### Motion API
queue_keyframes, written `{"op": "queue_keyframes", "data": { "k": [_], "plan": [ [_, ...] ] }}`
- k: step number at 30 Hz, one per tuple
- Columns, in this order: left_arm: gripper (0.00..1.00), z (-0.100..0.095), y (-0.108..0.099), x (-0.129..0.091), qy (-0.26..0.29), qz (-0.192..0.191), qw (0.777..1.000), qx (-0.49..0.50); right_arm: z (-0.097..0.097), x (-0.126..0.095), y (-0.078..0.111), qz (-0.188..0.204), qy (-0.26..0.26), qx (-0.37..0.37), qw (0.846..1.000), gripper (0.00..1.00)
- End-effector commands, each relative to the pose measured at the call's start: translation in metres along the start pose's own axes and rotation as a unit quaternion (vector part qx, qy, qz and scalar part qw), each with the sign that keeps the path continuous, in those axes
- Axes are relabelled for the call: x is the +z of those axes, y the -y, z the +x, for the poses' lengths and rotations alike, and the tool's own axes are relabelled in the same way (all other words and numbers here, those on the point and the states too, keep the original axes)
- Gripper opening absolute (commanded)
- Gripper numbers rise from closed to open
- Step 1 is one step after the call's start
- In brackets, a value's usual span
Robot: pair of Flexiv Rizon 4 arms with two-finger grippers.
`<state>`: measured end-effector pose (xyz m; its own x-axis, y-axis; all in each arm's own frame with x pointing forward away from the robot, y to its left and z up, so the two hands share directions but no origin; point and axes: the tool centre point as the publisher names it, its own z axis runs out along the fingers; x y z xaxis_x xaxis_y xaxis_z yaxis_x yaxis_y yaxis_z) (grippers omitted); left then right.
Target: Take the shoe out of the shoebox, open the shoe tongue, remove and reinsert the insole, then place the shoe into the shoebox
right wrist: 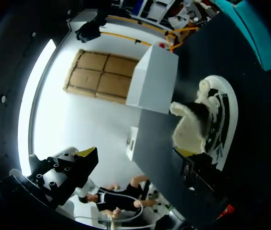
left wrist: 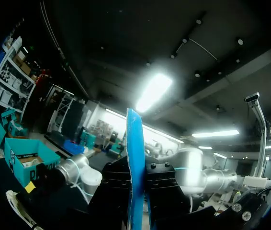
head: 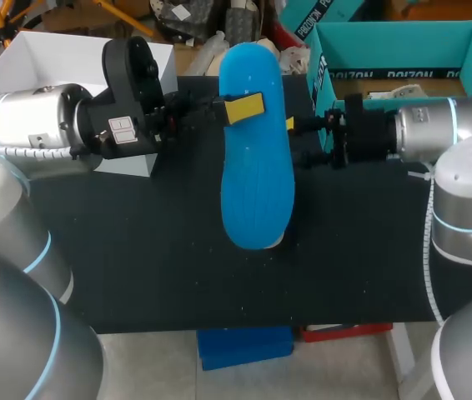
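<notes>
The blue insole (head: 257, 158) hangs upright above the black surface (head: 136, 258), clamped near its upper end by the left tool (head: 244, 107), whose fingers close on it from both faces. The right tool (head: 301, 140) stands well below and behind the insole with its fingers spread wide and nothing between them. The fleece-lined shoe (right wrist: 212, 120) lies on the surface, apparently below the insole, with the teal shoebox (head: 386, 37) beyond. The insole is judged light, thin and prone to bending, so it is best gripped at the heel or mid-edge.
</notes>
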<state>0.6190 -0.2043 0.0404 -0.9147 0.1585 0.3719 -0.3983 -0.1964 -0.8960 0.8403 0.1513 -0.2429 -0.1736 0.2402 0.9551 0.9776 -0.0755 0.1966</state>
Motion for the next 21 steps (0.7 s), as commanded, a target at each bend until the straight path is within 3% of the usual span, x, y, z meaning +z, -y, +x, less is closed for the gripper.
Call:
{"op": "queue_keyframes", "data": {
  "k": [1,2,7,17,21],
  "plan": [
    [0.0,0.002,0.001,0.007,-0.002,-0.006,1.0,0.015,0.0,0.0,0.0,-0.001,0.0,0.0,1.0,1.0],
    [0.0,-0.001,0.002,0.011,-0.003,0.008,0.999,0.033,0.0,0.0,0.0,-0.001,0.0,0.0,1.0,1.0],
    [0.0,-0.015,0.007,0.019,-0.039,-0.005,0.986,0.161,0.0,0.0,0.0,-0.001,0.0,0.0,1.0,1.0],
    [0.0,-0.058,-0.024,0.013,-0.097,0.021,0.949,0.301,0.0,0.0,0.0,-0.001,0.0,0.0,1.0,1.0],
    [0.0,-0.078,-0.036,0.008,-0.115,0.017,0.919,0.376,0.0,0.0,0.0,-0.001,0.0,0.0,1.0,1.0]
  ]
}}
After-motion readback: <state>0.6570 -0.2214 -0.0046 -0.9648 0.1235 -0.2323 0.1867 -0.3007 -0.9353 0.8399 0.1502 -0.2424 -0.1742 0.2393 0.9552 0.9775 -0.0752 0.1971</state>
